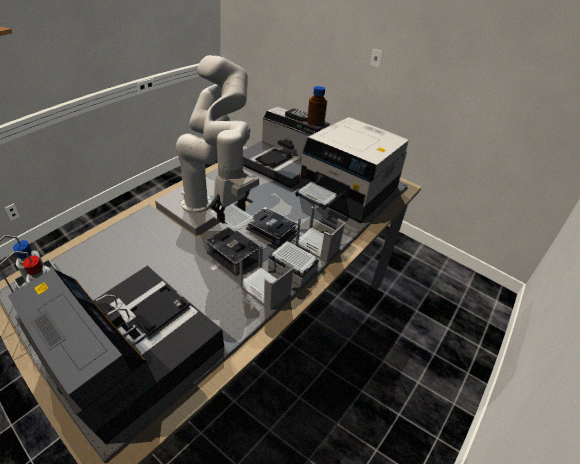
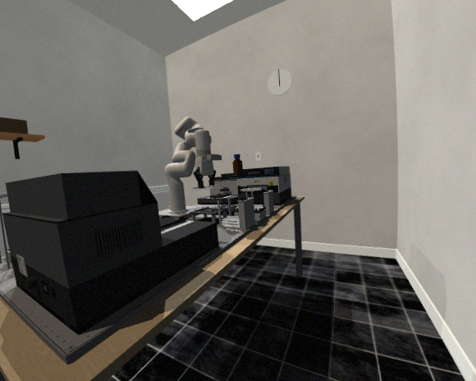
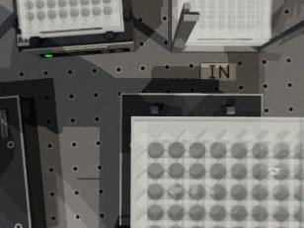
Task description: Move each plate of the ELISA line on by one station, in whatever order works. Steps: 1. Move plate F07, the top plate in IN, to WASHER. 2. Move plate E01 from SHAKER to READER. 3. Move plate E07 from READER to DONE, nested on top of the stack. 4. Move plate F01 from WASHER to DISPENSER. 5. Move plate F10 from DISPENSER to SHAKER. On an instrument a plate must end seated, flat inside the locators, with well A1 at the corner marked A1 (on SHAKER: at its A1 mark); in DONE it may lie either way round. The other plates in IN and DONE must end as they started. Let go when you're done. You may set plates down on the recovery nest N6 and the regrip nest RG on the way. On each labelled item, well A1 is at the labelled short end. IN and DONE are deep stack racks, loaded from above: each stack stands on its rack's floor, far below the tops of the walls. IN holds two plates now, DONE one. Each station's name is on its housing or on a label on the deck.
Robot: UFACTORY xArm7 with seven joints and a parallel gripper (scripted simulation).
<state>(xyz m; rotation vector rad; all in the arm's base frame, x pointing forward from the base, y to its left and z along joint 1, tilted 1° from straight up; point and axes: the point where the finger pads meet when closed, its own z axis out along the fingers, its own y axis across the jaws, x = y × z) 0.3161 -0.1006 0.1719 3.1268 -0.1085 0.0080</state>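
Note:
My gripper (image 1: 228, 210) (image 2: 204, 181) is shut on a white well plate (image 1: 237, 216) (image 2: 204, 187) (image 3: 217, 172) and holds it level above the deck, just in front of the arm's base. I cannot read the plate's label. In the wrist view the plate covers part of a black empty nest (image 3: 192, 105) (image 1: 231, 246). The IN label (image 3: 217, 71) lies beyond the nest, before the IN rack (image 1: 277, 290), which has a white plate (image 3: 229, 19) inside. The SHAKER (image 1: 308, 270) carries a white plate (image 3: 69, 14) (image 1: 294, 256). Another white plate (image 1: 317, 193) sits at the READER (image 1: 356, 155).
A second black nest (image 1: 272, 224) stands beside the first. A second stack rack (image 1: 332, 239) stands right of the SHAKER. A large dark instrument (image 1: 81, 345) (image 2: 79, 230) fills the near left of the table. Another instrument with a brown bottle (image 1: 317, 106) stands at the back.

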